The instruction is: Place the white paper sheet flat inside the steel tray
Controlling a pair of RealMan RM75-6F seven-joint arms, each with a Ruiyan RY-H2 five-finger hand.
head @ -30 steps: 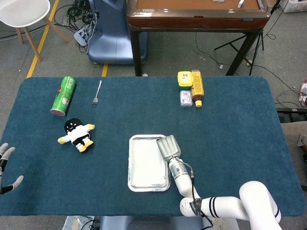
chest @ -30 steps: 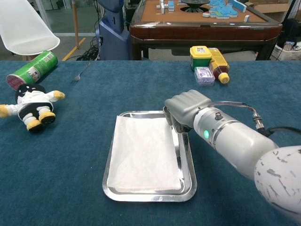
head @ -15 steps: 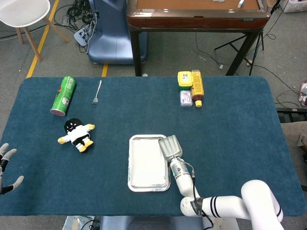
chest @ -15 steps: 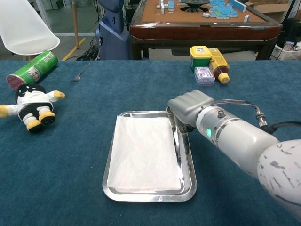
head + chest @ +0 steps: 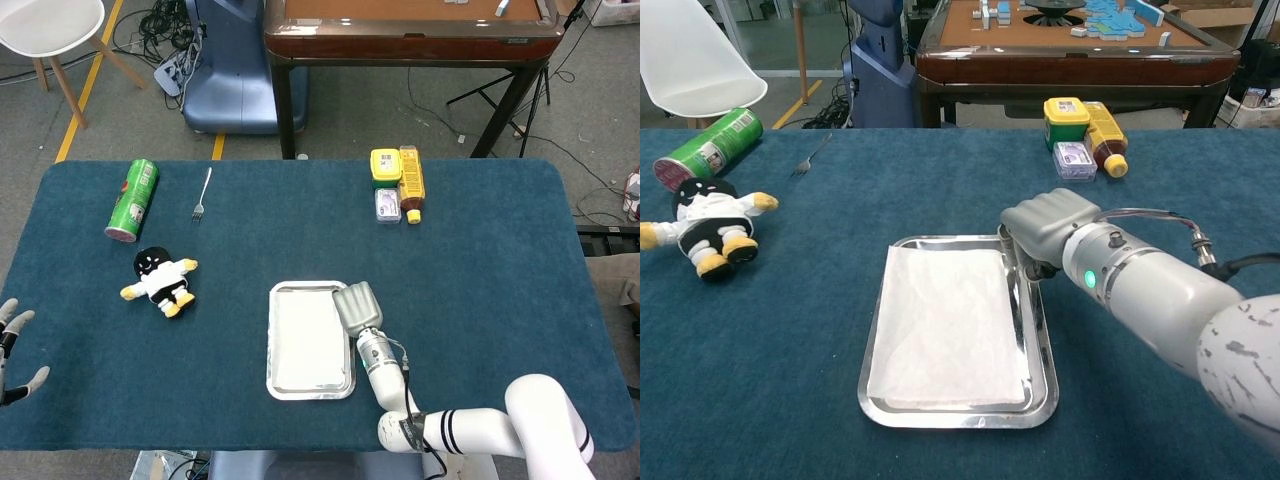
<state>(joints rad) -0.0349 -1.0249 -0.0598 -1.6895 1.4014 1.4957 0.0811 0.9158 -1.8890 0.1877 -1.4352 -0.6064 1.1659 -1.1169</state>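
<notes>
Your right hand (image 5: pixel 1048 226) sits at the far right corner of the steel tray (image 5: pixel 1038 330), its fingers curled down and drawn together over the rim; from the chest view nothing shows between them, though the fingertips themselves are hidden under the knuckles, so you cannot be fully sure they are off the paper. Just left of that hand, the white paper sheet (image 5: pixel 950 325) lies inside the tray, spread over nearly the whole floor, with faint wrinkles and its near right corner riding slightly toward the tray wall. Judged from this, the placing looks essentially done, with only flattening left if you want it. The sheet will be very light and limp, so it should slide or lift at the slightest drag; if you touch it again, press down on its middle or smooth outward from there, and avoid pinching an edge, which would likely buckle it. The polished steel is probably slippery, and the thin tray itself may shift if you push its rim. Your left hand (image 5: pixel 14 350) hangs well apart at the near left edge of the table (image 5: pixel 480 250), fingers spread and holding nothing. Farther out, the plush doll (image 5: pixel 702 225), green can (image 5: pixel 708 147) and fork (image 5: pixel 812 155) lie far left.
</notes>
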